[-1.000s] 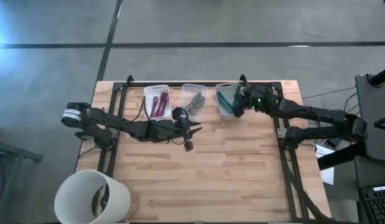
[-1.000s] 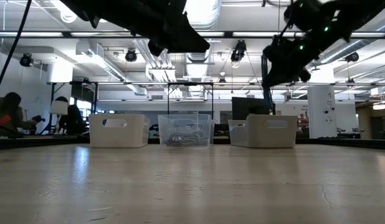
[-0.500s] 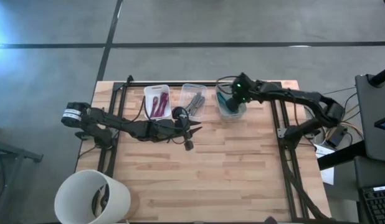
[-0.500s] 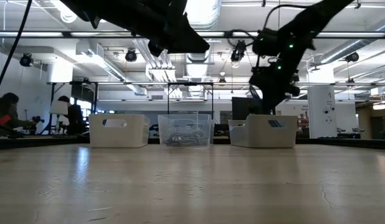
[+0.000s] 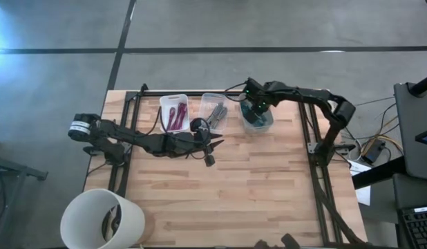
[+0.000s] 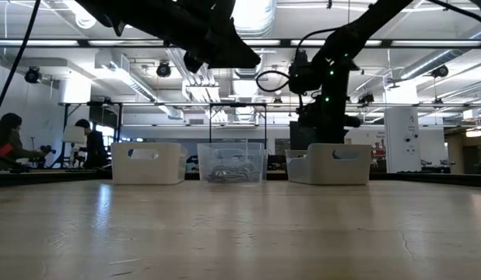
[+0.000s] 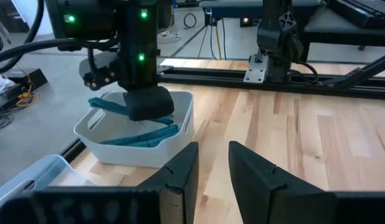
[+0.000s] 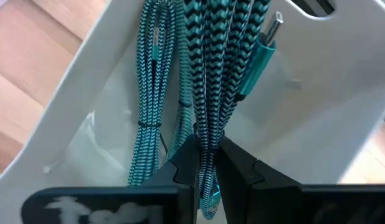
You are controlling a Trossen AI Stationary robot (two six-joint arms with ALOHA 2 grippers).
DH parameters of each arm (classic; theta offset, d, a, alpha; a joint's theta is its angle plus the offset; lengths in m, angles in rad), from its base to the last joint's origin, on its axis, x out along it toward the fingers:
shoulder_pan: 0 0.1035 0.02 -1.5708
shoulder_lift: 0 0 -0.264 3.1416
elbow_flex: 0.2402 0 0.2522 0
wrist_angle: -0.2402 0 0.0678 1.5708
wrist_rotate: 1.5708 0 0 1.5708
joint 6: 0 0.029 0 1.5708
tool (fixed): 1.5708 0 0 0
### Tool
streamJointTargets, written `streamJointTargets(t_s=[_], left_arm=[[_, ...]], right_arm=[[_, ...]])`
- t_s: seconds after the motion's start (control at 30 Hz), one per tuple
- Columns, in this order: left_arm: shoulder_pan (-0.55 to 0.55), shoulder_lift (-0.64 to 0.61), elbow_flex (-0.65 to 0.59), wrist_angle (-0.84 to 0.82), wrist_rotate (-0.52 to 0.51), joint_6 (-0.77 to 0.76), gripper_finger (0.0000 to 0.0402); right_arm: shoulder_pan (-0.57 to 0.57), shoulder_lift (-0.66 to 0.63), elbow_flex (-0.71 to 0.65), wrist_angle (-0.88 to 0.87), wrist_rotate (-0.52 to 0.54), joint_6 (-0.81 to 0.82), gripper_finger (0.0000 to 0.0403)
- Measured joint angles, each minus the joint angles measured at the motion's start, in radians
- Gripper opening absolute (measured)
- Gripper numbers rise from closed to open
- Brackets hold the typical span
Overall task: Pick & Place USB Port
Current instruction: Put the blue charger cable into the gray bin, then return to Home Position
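Three small bins stand in a row at the table's far edge. The left white bin holds maroon cables, the clear middle bin holds grey ones, and the right white bin holds teal ones. My right gripper points down into the right bin and is shut on a coiled teal braided USB cable. Another teal cable lies beside it in that bin. My left gripper hovers open above mid-table, in front of the middle bin, with nothing between its fingers. My right gripper pinches several strands of the teal cable's coil between its two fingers. The fingers come from above, pointing steeply down into the right bin. The coil runs on below the fingers into the bin, and its metal plug is near the bin's inner wall.
A large white bucket stands at the table's near left corner. Black frame rails run along the table's left, right and far sides. Bare wood fills the middle and near part of the table.
My right gripper has swung toward the table's left over the right bin. It has tipped from a shallow slant to pointing steeply down and has sunk into the bin. My left arm has kept still.
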Motion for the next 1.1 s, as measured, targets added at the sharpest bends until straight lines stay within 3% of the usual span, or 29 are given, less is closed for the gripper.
streamJointTargets(t_s=[0.6,1.1], left_arm=[[0.0,0.0,0.0,-0.036,0.0,-0.03,0.0096],[0.0,0.0,0.0,-0.036,0.0,-0.038,0.0096]], right_arm=[[0.0,0.048,0.015,-0.056,0.0,-0.005,0.0037],[0.0,0.048,0.013,-0.031,0.001,-0.008,0.0092]])
